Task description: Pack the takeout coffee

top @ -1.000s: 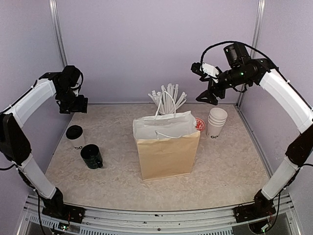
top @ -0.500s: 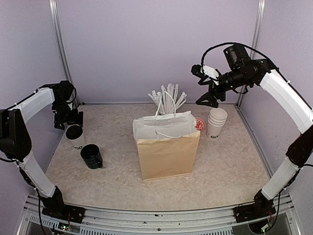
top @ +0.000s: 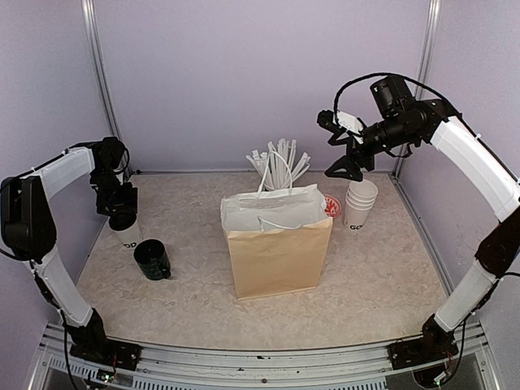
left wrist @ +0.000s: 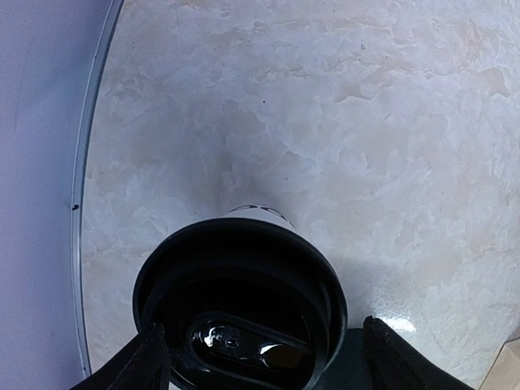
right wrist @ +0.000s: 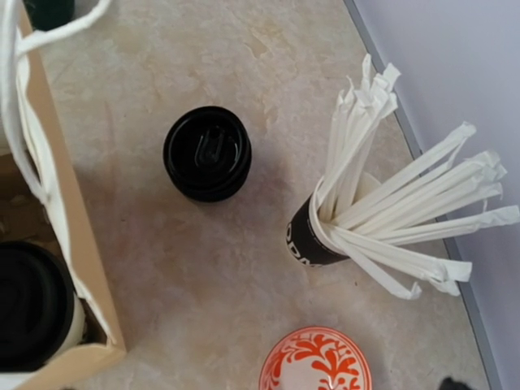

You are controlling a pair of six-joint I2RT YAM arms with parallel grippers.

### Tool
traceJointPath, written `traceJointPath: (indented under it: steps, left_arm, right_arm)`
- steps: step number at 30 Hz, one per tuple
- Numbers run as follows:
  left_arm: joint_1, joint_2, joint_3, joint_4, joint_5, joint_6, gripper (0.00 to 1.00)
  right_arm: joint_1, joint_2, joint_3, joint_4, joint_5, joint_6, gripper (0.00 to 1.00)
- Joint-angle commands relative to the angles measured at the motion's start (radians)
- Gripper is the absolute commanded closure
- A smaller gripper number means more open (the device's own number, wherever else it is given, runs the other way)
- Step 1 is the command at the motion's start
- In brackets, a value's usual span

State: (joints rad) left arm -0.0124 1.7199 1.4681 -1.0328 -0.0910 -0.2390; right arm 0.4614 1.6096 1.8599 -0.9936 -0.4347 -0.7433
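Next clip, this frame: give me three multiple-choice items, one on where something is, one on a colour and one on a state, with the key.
1. Where is the left claw?
A. Raised high in mid-air.
B. Down astride the lidded white cup at the table's left.
C. Parked by its own base.

2. What colour is the mug beside that cup?
A. Dark green.
B. Orange.
C. White.

3. How is the paper bag?
A. Lying flat.
B. Standing upright, top open.
C. Folded shut.

Key:
1 B: its wrist view shows a finger on each side of the black lid.
2 A: it is glossy dark green in the top view.
3 B: it stands mid-table, and the right wrist view looks down into it.
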Motion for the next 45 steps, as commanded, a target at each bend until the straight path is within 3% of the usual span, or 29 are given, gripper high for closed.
traceJointPath:
  steps: [1, 7, 22, 31, 45]
  left_arm:
    - [0.002, 0.019, 0.006, -0.002, 0.013, 0.001, 0.20]
    - [-0.007, -0.044, 0.046, -0.041, -0.043, -0.003, 0.13]
    - [0.000, -0.018, -0.024, -0.032, -0.043, -0.007, 0.15]
    - [0.000, 0.018, -0.038, -0.022, -0.017, -0.007, 0.19]
    - [-0.014, -0.025, 0.016, -0.077, 0.021, -0.004, 0.36]
  right_arm:
    - [-0.003, 0.002, -0.004, -0.020, -0.025, -0.008, 0.05]
    - [-0.003, 0.015, 0.000, -0.029, -0.036, -0.013, 0.06]
    - [-0.002, 0.021, 0.013, -0.051, -0.050, -0.023, 0.07]
    - [-0.001, 0.023, 0.008, -0.055, -0.055, -0.027, 0.08]
    - [-0.001, 0.039, 0.037, -0.070, -0.068, -0.024, 0.09]
